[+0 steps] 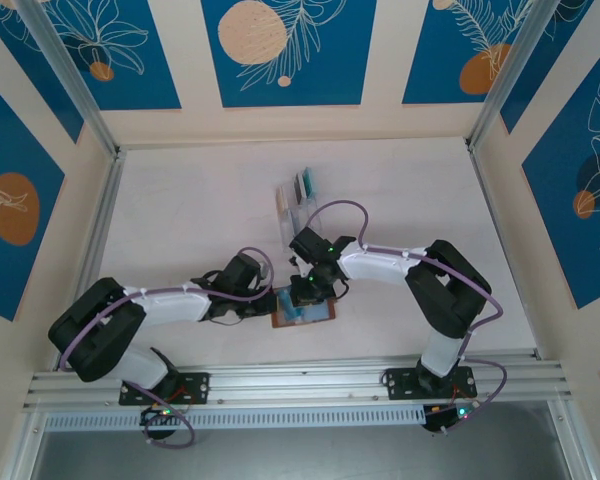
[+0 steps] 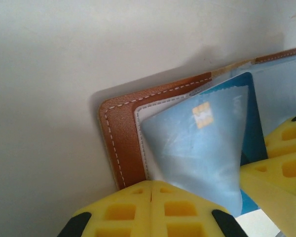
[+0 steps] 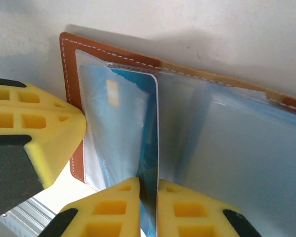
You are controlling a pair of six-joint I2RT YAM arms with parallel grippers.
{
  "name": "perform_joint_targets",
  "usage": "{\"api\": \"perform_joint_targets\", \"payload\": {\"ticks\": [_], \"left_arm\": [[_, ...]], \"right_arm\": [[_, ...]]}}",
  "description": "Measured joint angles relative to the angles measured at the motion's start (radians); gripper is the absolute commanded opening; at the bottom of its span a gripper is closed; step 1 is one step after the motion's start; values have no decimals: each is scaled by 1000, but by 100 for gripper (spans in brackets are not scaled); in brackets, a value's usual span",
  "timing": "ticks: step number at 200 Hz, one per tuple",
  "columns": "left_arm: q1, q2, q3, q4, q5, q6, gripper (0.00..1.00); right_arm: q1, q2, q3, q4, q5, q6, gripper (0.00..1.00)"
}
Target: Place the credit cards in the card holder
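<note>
The card holder (image 1: 323, 316) lies open on the white table near the front, brown leather (image 2: 123, 138) with pale blue-grey pockets (image 3: 246, 148). A blue credit card (image 3: 133, 123) with a gold chip stands tilted at its left-hand pocket, partly under the clear film. My right gripper (image 3: 148, 183) is part open around this card's lower edge (image 2: 207, 148). My left gripper (image 2: 152, 185) is shut, its tips resting at the holder's outer edge; I cannot tell whether it pinches the film. In the top view the left gripper (image 1: 264, 306) and right gripper (image 1: 304, 298) meet over the holder.
A clear slotted rack (image 1: 298, 195) holding more cards stands further back at mid-table. An aluminium rail (image 1: 300, 380) runs along the near edge behind the arm bases. Patterned walls close in the table on three sides.
</note>
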Motion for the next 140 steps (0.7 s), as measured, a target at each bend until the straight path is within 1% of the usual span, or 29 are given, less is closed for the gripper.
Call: {"api": "perform_joint_targets", "payload": {"ticks": [28,46,74,83,118,140], "left_arm": [[-9,3,0,9,-10,-19,0],[-13,3,0,9,-18,-26,0],[-16,3,-2,9,-25,-39,0],[-16,3,-2,10,-26,-42,0],[-22,0,-2,17,-34,-49,0],[-29,6,-2,34,-37,-61,0]], "right_arm": [[0,13,8,-3,-8,26,8],[-1,20,17,-10,-14,46,8],[-2,30,20,-12,-25,80,13],[-2,31,20,-10,-29,85,17],[6,33,18,-7,-18,89,38],[10,33,29,-34,11,68,47]]}}
